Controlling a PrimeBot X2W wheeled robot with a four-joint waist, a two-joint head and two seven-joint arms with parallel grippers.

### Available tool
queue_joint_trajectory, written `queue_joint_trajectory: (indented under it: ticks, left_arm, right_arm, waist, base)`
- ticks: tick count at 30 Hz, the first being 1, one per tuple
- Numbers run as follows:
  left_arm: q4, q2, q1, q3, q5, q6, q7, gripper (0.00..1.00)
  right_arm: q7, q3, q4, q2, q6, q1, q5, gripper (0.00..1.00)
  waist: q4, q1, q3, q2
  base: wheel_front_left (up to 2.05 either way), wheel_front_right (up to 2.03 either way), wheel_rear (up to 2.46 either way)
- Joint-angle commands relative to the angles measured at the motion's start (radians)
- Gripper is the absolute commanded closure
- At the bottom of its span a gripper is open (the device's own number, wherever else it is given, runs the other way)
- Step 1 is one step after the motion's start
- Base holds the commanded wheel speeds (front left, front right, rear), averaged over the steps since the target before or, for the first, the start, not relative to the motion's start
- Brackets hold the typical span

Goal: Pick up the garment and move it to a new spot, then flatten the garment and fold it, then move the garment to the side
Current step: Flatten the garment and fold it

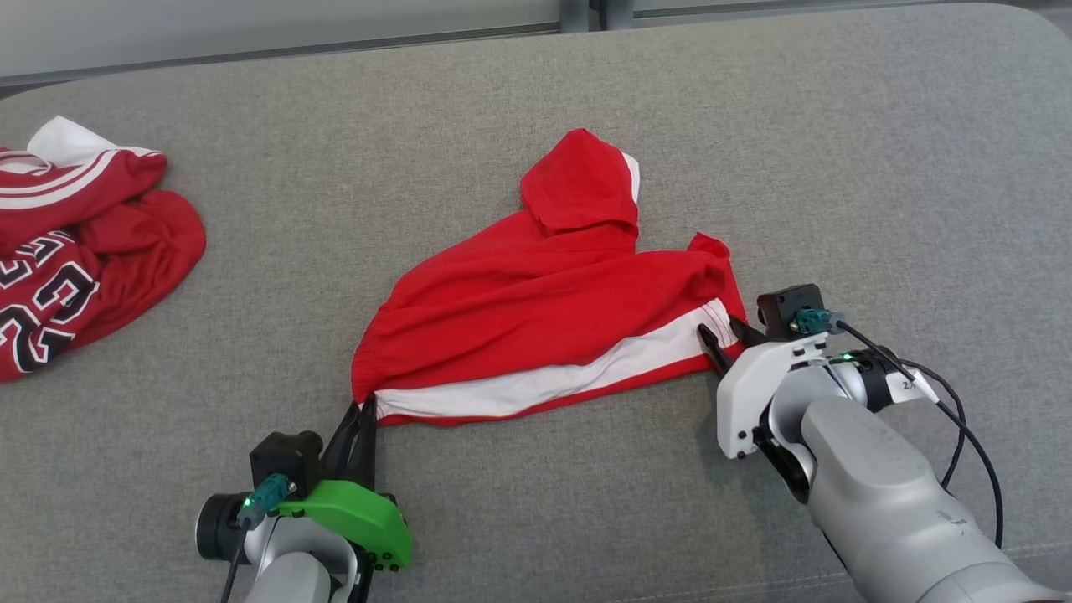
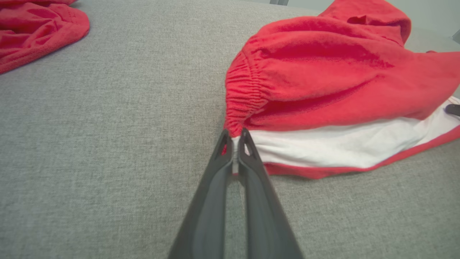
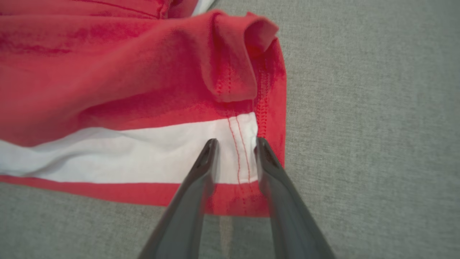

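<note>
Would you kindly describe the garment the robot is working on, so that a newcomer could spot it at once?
On the grey fabric surface, look to the middle. The red shorts lie there, with a white stripe along the near edge. Unlike the red jersey at the far left, they carry no numbers.

A red jersey (image 1: 75,251) lies crumpled at the far left of the grey fabric surface (image 1: 837,126), running off the left edge. White stripes band its far part, and black numerals edged in white show on its near part. Beyond the surface's far edge runs a pale wall (image 1: 251,25).
</note>
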Motion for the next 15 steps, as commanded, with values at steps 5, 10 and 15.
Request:
queue_joint_trajectory:
  ticks: [5,10,15]
  left_arm:
    - [0.003,0.001,-0.004,-0.003,0.004,-0.005,-0.003,1.00]
    - [0.004,0.001,-0.007,-0.014,-0.004,-0.006,-0.003,1.00]
    - [0.005,0.001,-0.013,-0.016,-0.008,-0.002,-0.003,1.00]
  right_arm:
    - [-0.014,0.039,0.054,0.005,0.000,-0.022,0.040,0.51]
    - [-0.025,0.074,0.092,0.006,0.000,-0.041,0.057,0.58]
    - [-0.059,0.101,0.120,0.002,0.000,-0.067,0.051,1.00]
  waist:
    - [0.003,0.0000,-0.004,0.0000]
    - [0.006,0.0000,-0.001,0.0000]
    - [0.006,0.0000,0.002,0.0000]
  base:
    - [0.00,0.00,0.00]
    - [0.00,0.00,0.00]
    - [0.00,0.00,0.00]
